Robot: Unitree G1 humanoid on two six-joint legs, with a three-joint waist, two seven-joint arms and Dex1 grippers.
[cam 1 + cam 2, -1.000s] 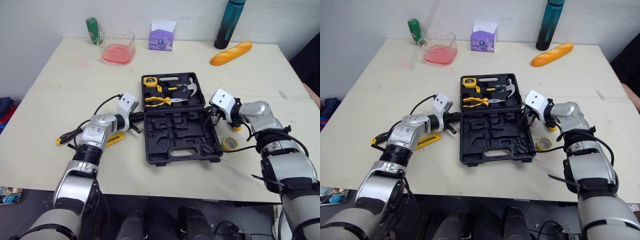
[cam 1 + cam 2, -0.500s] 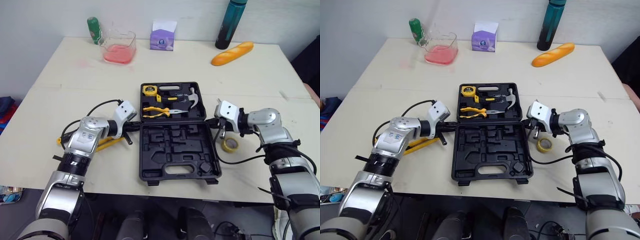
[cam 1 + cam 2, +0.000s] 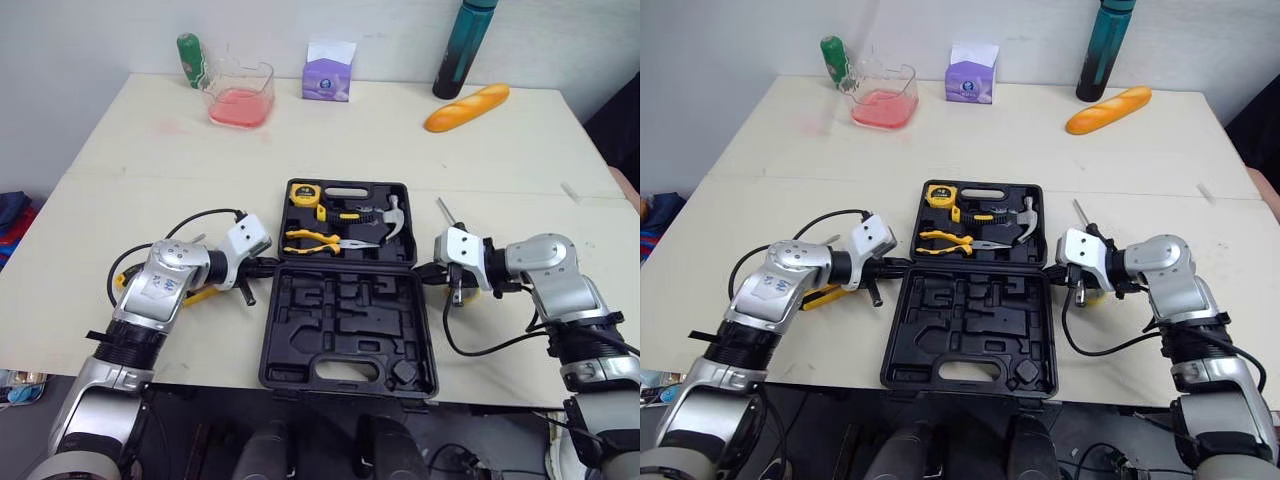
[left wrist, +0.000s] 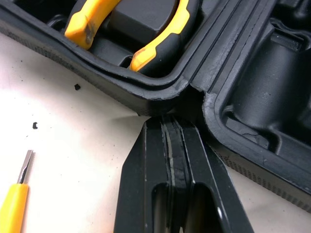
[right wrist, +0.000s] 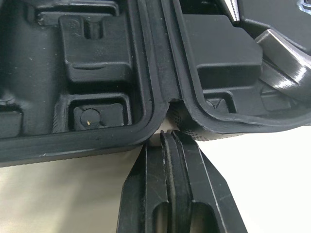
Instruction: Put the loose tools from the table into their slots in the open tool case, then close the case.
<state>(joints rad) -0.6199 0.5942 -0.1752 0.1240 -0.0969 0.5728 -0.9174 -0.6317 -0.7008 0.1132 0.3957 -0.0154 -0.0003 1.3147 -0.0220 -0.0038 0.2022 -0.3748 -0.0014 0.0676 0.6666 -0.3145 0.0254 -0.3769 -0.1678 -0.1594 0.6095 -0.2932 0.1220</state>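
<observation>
Head views: the tool case (image 3: 345,315) lies opened flat at the middle of the near edge of the table (image 3: 130,170); its far half carries a tape measure (image 3: 301,191), pliers (image 3: 320,240) and a hammer (image 3: 385,215); its near half is bare moulding. The left tool (image 3: 268,264) and right tool (image 3: 425,271) sit at opposite ends of the hinge line; this is judged a sliding move, shifting the case from both sides toward the near edge of the table. A yellow screwdriver (image 3: 200,296) lies on the table under the left arm, toward the left edge; a thin metal-shafted item (image 3: 443,210), kind not determinable, lies just beyond the right tool; neither is slotted, so closing is judged premature.

Left wrist view: the left tool is clenched on nothing, fingers pressed flat together, tip set into the notch between the case halves; a stiff blunt point suits pushing; the pliers' yellow grips sit just inside the rim.

Right wrist view: the right tool is likewise clenched and empty, tip at the matching notch; contact cannot be confirmed; the hammer head lies in the adjoining half.
</observation>
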